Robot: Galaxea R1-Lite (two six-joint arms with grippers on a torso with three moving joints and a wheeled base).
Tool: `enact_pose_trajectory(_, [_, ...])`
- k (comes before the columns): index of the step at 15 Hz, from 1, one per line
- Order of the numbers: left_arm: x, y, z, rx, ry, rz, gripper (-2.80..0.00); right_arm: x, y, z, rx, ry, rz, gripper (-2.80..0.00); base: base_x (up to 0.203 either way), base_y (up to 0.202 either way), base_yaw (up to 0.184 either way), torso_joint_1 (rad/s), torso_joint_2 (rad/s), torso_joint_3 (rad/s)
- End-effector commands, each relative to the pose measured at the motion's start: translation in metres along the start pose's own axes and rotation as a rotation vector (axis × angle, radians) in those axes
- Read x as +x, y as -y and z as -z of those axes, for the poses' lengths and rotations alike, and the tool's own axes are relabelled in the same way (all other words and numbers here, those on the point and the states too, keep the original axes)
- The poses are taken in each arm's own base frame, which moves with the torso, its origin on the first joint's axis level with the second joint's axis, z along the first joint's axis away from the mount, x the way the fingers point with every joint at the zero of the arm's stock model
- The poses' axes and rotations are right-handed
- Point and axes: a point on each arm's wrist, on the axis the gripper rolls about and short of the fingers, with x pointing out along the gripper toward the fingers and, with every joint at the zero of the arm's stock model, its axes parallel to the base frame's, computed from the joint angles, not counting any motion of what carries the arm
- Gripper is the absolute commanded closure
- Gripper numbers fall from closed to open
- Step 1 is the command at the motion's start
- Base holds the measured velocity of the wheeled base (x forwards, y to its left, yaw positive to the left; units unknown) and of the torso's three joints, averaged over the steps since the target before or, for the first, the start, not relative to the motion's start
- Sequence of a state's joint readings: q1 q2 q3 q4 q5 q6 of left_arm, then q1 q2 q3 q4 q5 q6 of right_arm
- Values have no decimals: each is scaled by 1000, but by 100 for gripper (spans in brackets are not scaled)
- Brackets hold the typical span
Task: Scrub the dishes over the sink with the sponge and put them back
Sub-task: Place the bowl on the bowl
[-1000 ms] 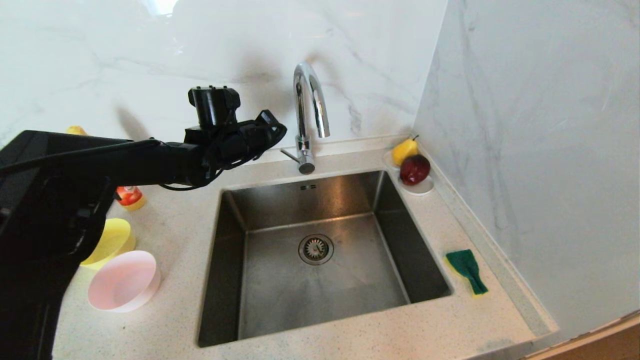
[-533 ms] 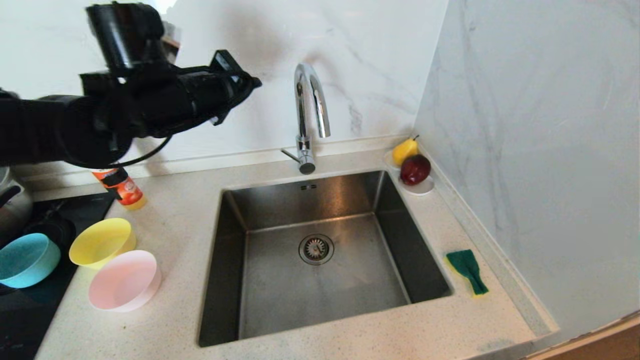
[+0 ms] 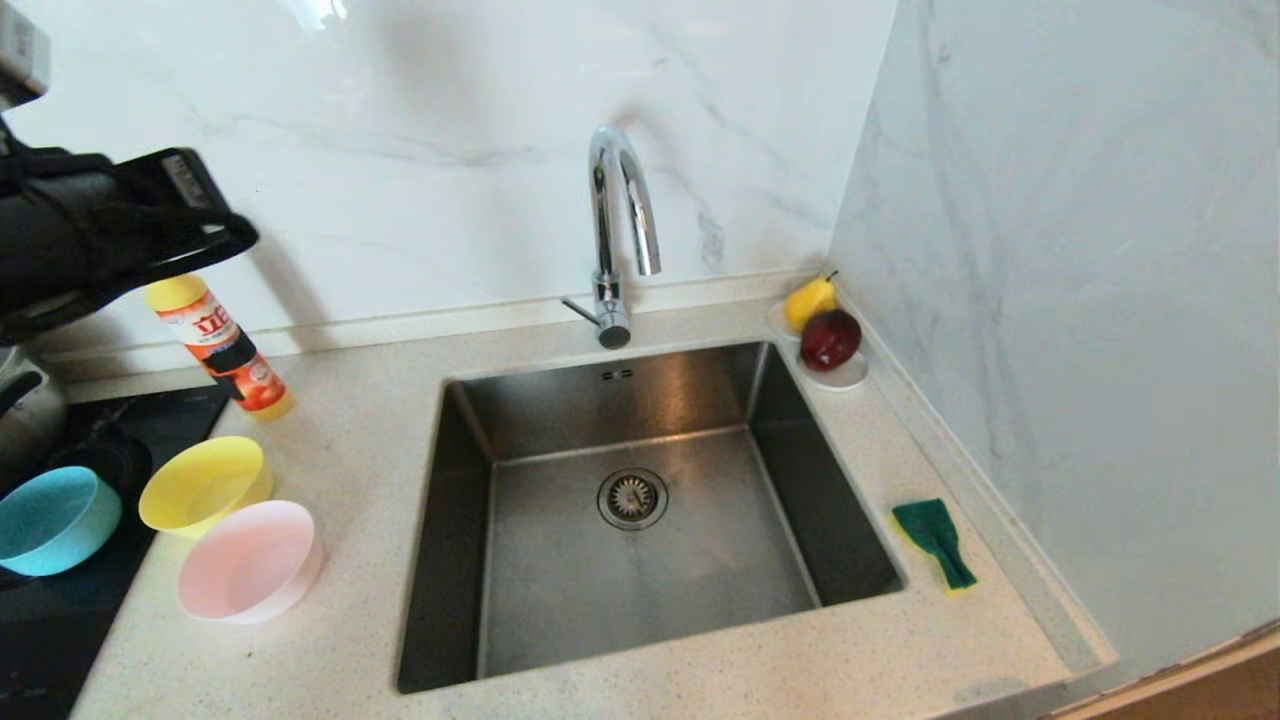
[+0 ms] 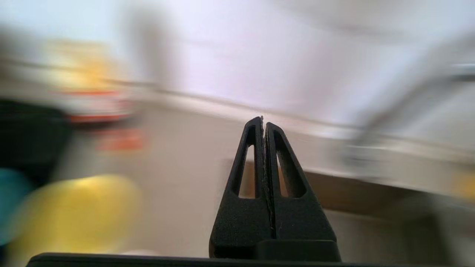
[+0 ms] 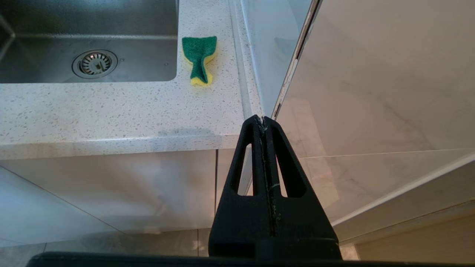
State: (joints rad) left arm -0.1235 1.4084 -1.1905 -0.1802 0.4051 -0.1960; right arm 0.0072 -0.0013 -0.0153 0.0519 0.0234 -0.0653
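The sponge (image 3: 935, 541) lies green face up, twisted, on the speckled counter (image 3: 700, 670) at the lower right of the head view, just beside the right rim of the sink (image 3: 640, 560) and close to the side wall; in the right wrist view the sponge (image 5: 199, 59) sits in the upper middle of the frame, well apart from the right gripper (image 5: 262, 120), whose two black fingers are pressed together on nothing and which hangs below the counter edge in front of the cabinet face. The sink fills the middle of the head view, with its round drain strainer (image 3: 632, 498) at the centre and the arched faucet (image 3: 618, 230) behind it. The three bowls stand at the lower left: the pink bowl (image 3: 250, 562) nearest the sink, the yellow bowl (image 3: 205, 487) touching it just behind, and the teal bowl (image 3: 52, 520) at the left edge on a dark cooktop (image 3: 60, 620). The left gripper (image 3: 235, 232) is high in the upper left of the head view, above the bowls and well apart from them, just over an orange bottle (image 3: 222, 348); the left wrist view shows the left gripper (image 4: 263, 120) with its fingers together, holding nothing. A white saucer (image 3: 838, 374) with a pear and an apple sits at the sink's far right corner.
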Motion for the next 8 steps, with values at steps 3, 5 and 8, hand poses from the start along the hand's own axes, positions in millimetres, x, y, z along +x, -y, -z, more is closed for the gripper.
enact_pose_trajectory(3, [-62,-50,-5,78,-56,-223,0,0,0,0,-1,2,-1,0,0,0,0,0,0,0])
enact_pose_trajectory(5, [-83,-68,-2,115,-92,-307,0,0,0,0,-1,1,-1,0,0,0,0,0,0,0])
enact_pose_trajectory(8, [-58,-79,12,138,-174,-399,0,0,0,0,-1,2,-1,0,0,0,0,0,0,0])
